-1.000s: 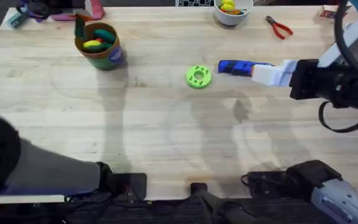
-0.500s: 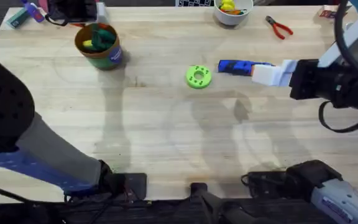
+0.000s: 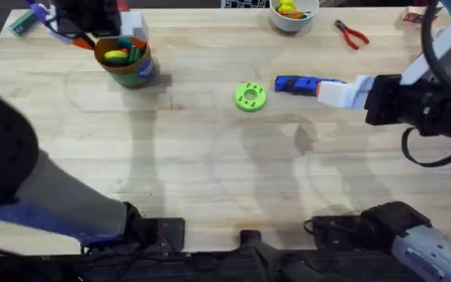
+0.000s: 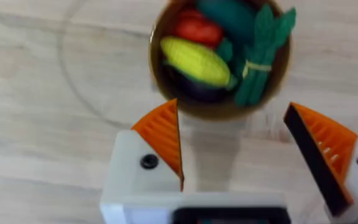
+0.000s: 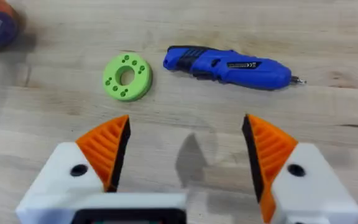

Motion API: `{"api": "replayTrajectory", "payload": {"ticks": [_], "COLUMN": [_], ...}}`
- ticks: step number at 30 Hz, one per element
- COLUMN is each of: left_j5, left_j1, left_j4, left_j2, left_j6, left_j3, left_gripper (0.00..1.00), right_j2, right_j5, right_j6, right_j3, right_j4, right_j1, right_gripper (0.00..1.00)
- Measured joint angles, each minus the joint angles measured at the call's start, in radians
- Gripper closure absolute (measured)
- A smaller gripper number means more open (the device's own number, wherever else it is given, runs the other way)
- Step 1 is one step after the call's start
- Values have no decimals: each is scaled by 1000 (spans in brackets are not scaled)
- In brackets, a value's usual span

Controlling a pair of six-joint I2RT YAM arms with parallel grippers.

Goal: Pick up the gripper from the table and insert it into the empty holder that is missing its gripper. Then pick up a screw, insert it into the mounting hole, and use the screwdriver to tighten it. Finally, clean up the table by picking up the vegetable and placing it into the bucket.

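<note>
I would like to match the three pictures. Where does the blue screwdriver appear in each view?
Overhead: the blue screwdriver lies right of centre, between the green disc and the right gripper.
Right wrist: the screwdriver lies ahead of the open jaws, beside the disc.
Left wrist: not in it; there the bucket appears.
Shared landmark: the green disc.

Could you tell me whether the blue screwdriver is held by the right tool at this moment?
No, the blue screwdriver lies on the table beside the green disc, ahead of the open, empty right tool.
</note>
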Motion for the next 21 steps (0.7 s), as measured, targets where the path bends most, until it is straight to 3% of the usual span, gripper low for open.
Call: {"api": "replayTrajectory", "payload": {"ticks": [8, 12, 17, 21], "left_j5": [3, 39, 68, 72], "left_j1": [-4, -36, -176, -313], "left_j4": [-144, -155, -128, -63], "left_j2": [-269, -449, -625, -698], "left_j6": [-9, -12, -50, -136], "left_j3": [-7, -97, -296, -467], "left_gripper": [15, 14, 15, 14], "right_j2": [0, 0, 0, 0], "right_j5": [0, 0, 0, 0], "right_j6": [0, 0, 0, 0], "right_j3": [0, 0, 0, 0], "right_j4": [0, 0, 0, 0], "right_j1": [0, 0, 0, 0], "right_gripper": [7, 7, 7, 7]}}
